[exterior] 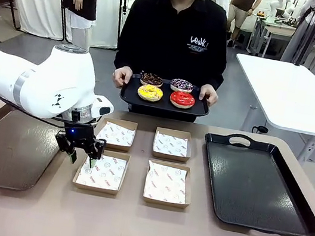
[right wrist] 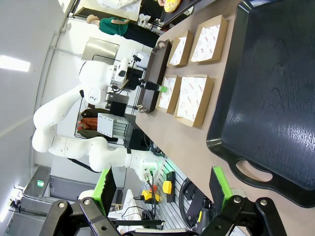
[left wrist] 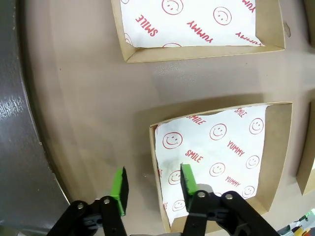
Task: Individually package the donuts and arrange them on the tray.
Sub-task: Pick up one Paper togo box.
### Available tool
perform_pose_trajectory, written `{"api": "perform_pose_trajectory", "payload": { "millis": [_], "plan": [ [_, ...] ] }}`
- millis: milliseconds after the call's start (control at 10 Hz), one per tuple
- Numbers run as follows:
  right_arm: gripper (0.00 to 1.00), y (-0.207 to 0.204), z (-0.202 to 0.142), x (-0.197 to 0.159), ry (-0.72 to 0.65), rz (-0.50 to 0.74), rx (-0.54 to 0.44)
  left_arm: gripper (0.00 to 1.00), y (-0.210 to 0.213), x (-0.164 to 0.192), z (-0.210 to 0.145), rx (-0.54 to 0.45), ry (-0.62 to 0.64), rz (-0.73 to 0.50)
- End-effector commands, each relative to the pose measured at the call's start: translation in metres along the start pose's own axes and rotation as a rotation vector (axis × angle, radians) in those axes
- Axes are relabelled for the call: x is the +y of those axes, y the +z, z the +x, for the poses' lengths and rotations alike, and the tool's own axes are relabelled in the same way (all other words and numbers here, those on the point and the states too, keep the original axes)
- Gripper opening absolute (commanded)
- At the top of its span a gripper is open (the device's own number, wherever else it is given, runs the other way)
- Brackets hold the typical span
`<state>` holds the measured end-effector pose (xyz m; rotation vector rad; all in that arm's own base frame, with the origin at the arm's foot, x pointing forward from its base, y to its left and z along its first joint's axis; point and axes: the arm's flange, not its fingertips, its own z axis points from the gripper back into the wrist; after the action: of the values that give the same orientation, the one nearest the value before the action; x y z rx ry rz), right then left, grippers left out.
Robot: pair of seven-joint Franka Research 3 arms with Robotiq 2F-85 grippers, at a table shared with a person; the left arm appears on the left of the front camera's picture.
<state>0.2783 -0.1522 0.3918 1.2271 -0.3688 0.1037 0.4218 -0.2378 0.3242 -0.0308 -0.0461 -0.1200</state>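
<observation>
Brown tabletop [exterior: 127, 228] shared with a person at the far side. At centre we log four shallow cardboard boxes in a two-by-two block: far-left box [exterior: 119, 122], far-right box [exterior: 174, 132], near-left box [exterior: 97, 189] and near-right box [exterior: 165, 203]. Each holds a white paper liner printed with red SMILE, YUMMY and smiley faces. We mark a large black tray [exterior: 254, 189] with handles to the right of the boxes, its glossy floor showing, and a dark tray [exterior: 6, 153] at the tabletop's left. The person's hands [exterior: 122, 76] hold a small black tray [exterior: 126, 96] at the far edge. On it we count a chocolate donut [exterior: 151, 79] and a sprinkled donut [exterior: 181, 85] at the back, and a yellow donut [exterior: 150, 93] and a red donut [exterior: 182, 100] in front. The left end effector [left wrist: 152, 171] straddles the near-left box's left wall with its jaws apart, one finger outside and one over the liner, gripping nothing. The right end effector [right wrist: 162, 184] is spread wide with nothing between its fingers, looking over the large tray's handle end.
</observation>
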Motion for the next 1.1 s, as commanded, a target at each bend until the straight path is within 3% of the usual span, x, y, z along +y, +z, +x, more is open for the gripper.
{"api": "perform_pose_trajectory", "payload": {
  "millis": [0, 200, 700, 1000],
  "plan": [
    [1.00, -0.001, 0.001, -0.002, 0.016, 0.021, -0.015, 0.00, -0.003, -0.007, -0.001, -0.027, 0.031, 0.022],
    [1.00, -0.001, 0.001, -0.002, 0.016, 0.021, -0.015, 0.03, -0.002, -0.008, -0.001, -0.028, 0.037, 0.016],
    [1.00, -0.001, 0.001, -0.002, 0.016, 0.021, -0.015, 0.00, 0.008, -0.008, 0.002, -0.021, 0.086, 0.003],
    [1.00, -0.001, 0.001, -0.002, 0.016, 0.021, -0.015, 0.00, 0.059, -0.023, 0.008, 0.008, 0.104, 0.010]
  ]
}}
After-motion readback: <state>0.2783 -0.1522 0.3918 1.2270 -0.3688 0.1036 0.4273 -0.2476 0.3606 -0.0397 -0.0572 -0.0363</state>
